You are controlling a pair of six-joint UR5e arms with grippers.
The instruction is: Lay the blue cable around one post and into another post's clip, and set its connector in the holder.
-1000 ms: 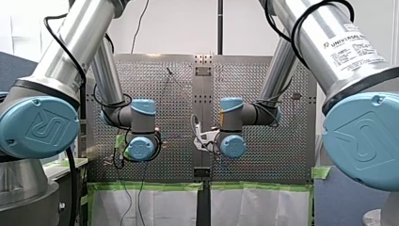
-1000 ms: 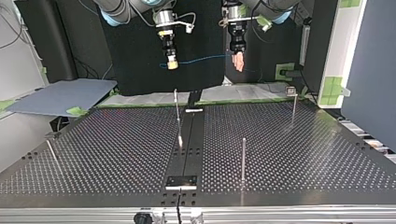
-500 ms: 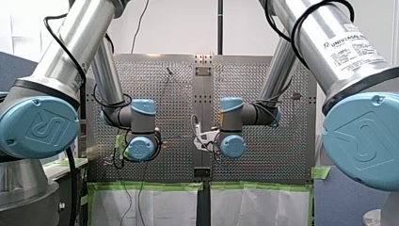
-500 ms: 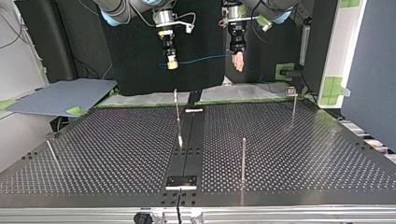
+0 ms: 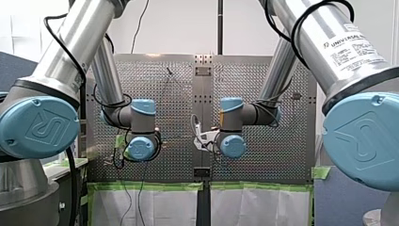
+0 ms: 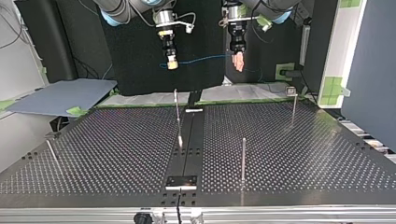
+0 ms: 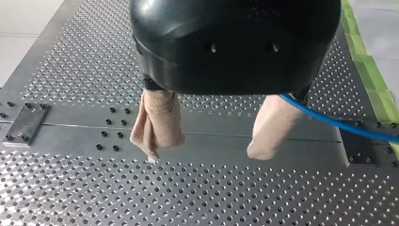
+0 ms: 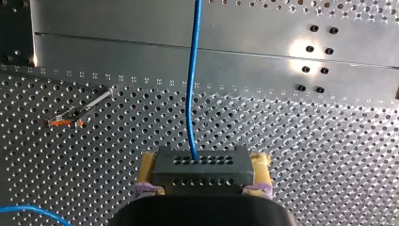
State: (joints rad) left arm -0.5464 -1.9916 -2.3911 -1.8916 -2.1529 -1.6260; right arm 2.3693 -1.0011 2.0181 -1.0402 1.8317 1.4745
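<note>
In the front view, the left arm (image 5: 140,134) and the right arm (image 5: 231,134) are seen reaching out towards an upright board, which is full of little holes. Their fingers cannot be seen from here.

In the top view, the right gripper (image 6: 172,64) is seen at the left and the left gripper (image 6: 239,61) at the right. Both are held well away from the board. The blue cable (image 6: 205,59) is stretched in the air between them. A thin post (image 6: 243,158) is stood near the middle of the board. A post with a clip (image 6: 293,105) is stood far back on the right.

In the left wrist view, the left gripper's beige fingers (image 7: 157,125) are held wide apart, and nothing is pinched between them. The blue cable is seen just beside one finger.

In the right wrist view, the dark connector (image 8: 202,175) is squeezed between the right gripper's yellow pads (image 8: 149,165). The cable is seen going straight ahead from it.
</note>
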